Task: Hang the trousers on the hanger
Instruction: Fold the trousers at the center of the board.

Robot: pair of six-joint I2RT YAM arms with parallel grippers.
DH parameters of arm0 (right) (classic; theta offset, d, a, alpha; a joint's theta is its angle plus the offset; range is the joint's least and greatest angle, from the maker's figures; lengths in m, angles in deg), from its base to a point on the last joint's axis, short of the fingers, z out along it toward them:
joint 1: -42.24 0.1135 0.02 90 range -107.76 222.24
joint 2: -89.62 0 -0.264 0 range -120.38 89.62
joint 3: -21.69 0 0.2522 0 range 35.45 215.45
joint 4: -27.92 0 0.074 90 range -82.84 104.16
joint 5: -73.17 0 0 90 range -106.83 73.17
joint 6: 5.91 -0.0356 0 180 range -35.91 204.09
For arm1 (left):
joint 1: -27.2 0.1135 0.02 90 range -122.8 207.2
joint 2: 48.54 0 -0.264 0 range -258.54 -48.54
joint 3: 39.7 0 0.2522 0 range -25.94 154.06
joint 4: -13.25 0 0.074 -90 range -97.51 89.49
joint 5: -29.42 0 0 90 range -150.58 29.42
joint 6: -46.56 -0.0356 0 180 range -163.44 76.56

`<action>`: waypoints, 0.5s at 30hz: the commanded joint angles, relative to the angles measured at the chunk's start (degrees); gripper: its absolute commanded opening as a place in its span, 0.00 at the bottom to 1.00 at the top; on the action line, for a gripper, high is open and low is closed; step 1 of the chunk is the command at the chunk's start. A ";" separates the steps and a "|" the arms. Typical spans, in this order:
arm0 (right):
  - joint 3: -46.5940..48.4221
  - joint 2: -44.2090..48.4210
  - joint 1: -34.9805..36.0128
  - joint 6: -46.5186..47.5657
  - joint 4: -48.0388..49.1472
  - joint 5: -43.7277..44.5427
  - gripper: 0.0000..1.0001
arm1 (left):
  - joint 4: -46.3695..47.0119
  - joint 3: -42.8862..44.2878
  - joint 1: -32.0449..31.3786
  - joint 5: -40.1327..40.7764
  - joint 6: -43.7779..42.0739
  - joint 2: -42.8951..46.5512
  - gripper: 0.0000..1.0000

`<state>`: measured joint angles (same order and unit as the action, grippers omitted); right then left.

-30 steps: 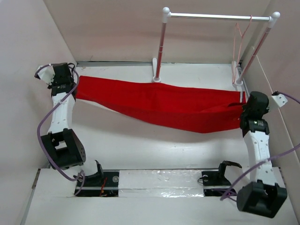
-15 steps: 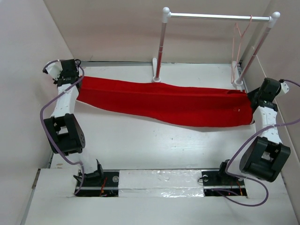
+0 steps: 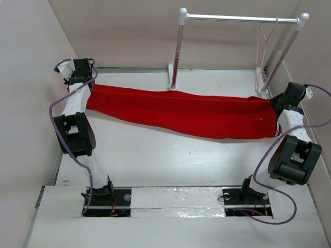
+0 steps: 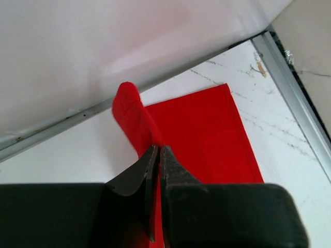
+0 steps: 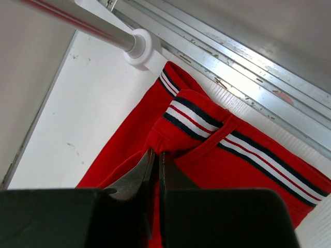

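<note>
The red trousers (image 3: 181, 111) lie stretched across the table from far left to far right. My left gripper (image 3: 78, 83) is shut on their left end, the leg hem (image 4: 191, 134), near the back left corner. My right gripper (image 3: 276, 103) is shut on their right end, at the striped waistband (image 5: 217, 129), beside the rack's right foot. The pale pink wire hanger (image 3: 265, 36) hangs from the right end of the rack's silver bar, above and behind my right gripper.
A rack with white posts and a silver bar (image 3: 240, 19) stands at the back; its left foot (image 3: 172, 85) touches the trousers' far edge. Side walls (image 3: 31, 103) close in left and right. A metal rail (image 4: 295, 93) runs along the table's edge.
Both arms have moved toward the back, pulling the trousers taut and lowering them flat onto the table. Both grippers stay shut on the cloth.
</note>
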<state>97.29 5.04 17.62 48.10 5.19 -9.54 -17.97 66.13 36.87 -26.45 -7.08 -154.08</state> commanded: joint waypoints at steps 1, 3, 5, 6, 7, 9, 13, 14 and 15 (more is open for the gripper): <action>4.86 -1.37 -0.43 0.30 7.74 5.36 0.02 | 0.76 5.21 0.71 5.42 -2.26 -1.68 0.00; 6.00 -2.87 0.19 0.48 7.65 6.24 0.02 | 0.23 8.38 0.70 5.95 -2.87 -4.31 0.00; 8.02 -5.50 0.72 0.66 7.39 7.38 0.02 | -0.91 13.01 0.17 5.95 -3.57 -7.73 0.00; 8.72 -6.38 1.24 1.00 7.22 7.82 0.02 | -1.35 14.70 -0.44 6.21 -3.75 -8.80 0.00; 9.86 -7.87 1.24 1.09 7.21 8.09 0.02 | -1.70 16.28 -0.44 6.65 -4.01 -9.94 0.00; 10.57 -9.20 1.24 1.27 7.83 8.36 0.03 | -1.53 20.15 -1.76 7.70 -5.50 -13.01 0.00; 12.16 -12.89 1.24 0.83 8.36 7.21 0.04 | -1.44 25.43 -2.38 8.59 -7.00 -17.94 0.00; 13.12 -14.37 1.24 0.74 8.36 6.43 0.04 | -1.53 27.18 -2.38 8.67 -7.26 -18.99 0.00; 13.65 -15.17 1.24 0.83 8.36 5.99 0.07 | -1.53 27.80 -2.90 8.59 -7.53 -20.57 0.00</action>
<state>106.60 -8.77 19.87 48.26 6.17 -7.66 -21.01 89.58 33.15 -23.44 -11.83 -172.94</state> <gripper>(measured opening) 0.075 0.010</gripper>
